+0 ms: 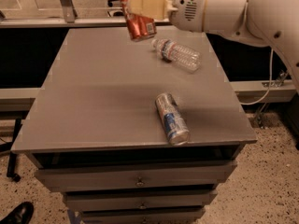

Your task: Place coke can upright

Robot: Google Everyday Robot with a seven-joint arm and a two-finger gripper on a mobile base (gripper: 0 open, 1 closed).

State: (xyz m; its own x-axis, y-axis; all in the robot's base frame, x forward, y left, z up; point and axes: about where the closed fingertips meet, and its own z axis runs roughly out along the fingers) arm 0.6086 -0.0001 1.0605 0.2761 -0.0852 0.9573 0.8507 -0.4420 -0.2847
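The red coke can (138,27) hangs tilted in the air above the far edge of the grey table (93,92). My gripper (142,7) is at the top centre of the camera view and is shut on the can, its cream fingers (148,7) clasped across the can's upper part. The white arm runs off to the right. The can's top end shows above the fingers.
A clear plastic water bottle (180,55) lies on its side at the far right of the table. A silver-and-blue can (171,118) lies on its side near the front right edge. Drawers sit below the tabletop. A black shoe (16,214) shows at the bottom left.
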